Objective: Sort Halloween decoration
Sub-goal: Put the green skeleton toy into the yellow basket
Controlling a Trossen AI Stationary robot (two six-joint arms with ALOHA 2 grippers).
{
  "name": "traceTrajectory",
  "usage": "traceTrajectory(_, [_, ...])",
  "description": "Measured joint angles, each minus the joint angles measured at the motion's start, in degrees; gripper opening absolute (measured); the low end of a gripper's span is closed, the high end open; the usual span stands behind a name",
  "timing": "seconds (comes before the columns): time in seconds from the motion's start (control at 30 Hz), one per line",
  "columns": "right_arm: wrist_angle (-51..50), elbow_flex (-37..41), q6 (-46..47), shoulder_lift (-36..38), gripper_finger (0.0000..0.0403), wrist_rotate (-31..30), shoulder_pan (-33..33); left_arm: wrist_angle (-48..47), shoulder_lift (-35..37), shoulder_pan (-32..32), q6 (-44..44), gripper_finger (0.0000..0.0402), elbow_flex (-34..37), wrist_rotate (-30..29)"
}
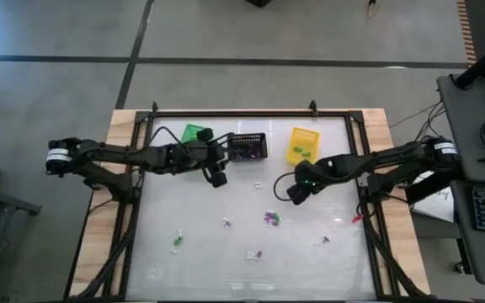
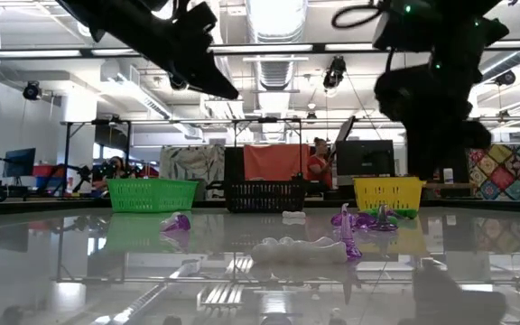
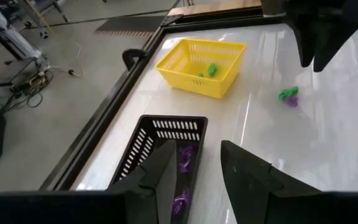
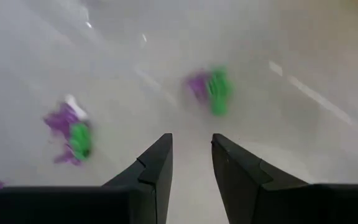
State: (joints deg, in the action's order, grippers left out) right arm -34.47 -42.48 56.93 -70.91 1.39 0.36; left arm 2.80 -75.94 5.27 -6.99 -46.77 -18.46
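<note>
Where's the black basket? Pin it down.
In the high view, the black basket sits at the table's far edge, between the green basket and the yellow basket, just beside the left pincer.

I see three small plastic baskets along the table's far edge: green one point(image 1: 194, 133) left, black one point(image 1: 247, 146) middle, yellow one point(image 1: 303, 143) right.

Blur and crops — what cannot be read

Ahead of the right gripper point(image 4: 191, 162), two purple-and-green trinkets point(image 4: 211, 89) are smeared by motion, their shapes unreadable, and a third is cut by the frame edge. The black basket point(image 3: 160, 155) is partly hidden behind the left gripper point(image 3: 197, 171) — its near end is out of sight. From above, the scattered trinkets are too small to identify.
</note>
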Motion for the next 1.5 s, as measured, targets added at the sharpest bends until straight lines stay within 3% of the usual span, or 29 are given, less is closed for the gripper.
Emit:
traceTrajectory(0.13, [-3.4,-0.9,3.4,-2.1,0.0102,1.2,0.2,0.2,0.2,0.0,-0.4,0.0109,0.0,0.0])
traceTrajectory(0.3, [-5.7,-3.8,3.8,-5.7,0.0096,-1.4,0.1,0.6,0.2,0.1,-1.5,0.0109,0.0,-0.5])
traceTrajectory(0.63, [-12.2,-13.4,-2.2,-18.0,0.0096,-6.3,0.1,1.1,0.2,0.1,-3.0,0.0109,0.1,-0.5])
traceTrajectory(0.9, [-14.8,-18.7,-6.9,-24.0,0.0096,-6.6,0.1,1.1,0.2,0.2,-3.1,0.0109,0.4,-0.5])
traceTrajectory(1.5, [-16.8,-17.6,-7.1,-26.4,0.0095,-6.7,0.1,2.4,0.2,0.2,-3.0,0.0109,1.5,-0.6])
